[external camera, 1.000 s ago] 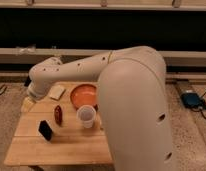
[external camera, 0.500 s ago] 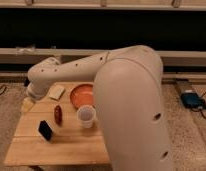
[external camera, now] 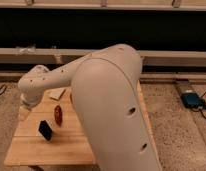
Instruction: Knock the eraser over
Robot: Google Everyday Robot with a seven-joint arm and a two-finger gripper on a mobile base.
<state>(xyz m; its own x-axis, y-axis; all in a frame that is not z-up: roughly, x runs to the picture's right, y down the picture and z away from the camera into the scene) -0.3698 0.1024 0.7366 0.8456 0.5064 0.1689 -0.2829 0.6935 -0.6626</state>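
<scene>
The eraser [external camera: 45,130] sits on the wooden worktop [external camera: 71,147], at 7 o'clock from a dark red oval object [external camera: 58,115]. The claw [external camera: 25,111] hangs over the worktop's left edge, at 10 o'clock from the eraser and apart from it. I cannot tell whether it is released or clenched.

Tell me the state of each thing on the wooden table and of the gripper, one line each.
eraser: standing on the table, not yet knocked over, nothing touching it.
dark red oval object: lying on the table just beyond the eraser.
flat beige piece: lying flat near the table's far edge.
gripper: hanging at the table's left edge, apart from the eraser.
</scene>
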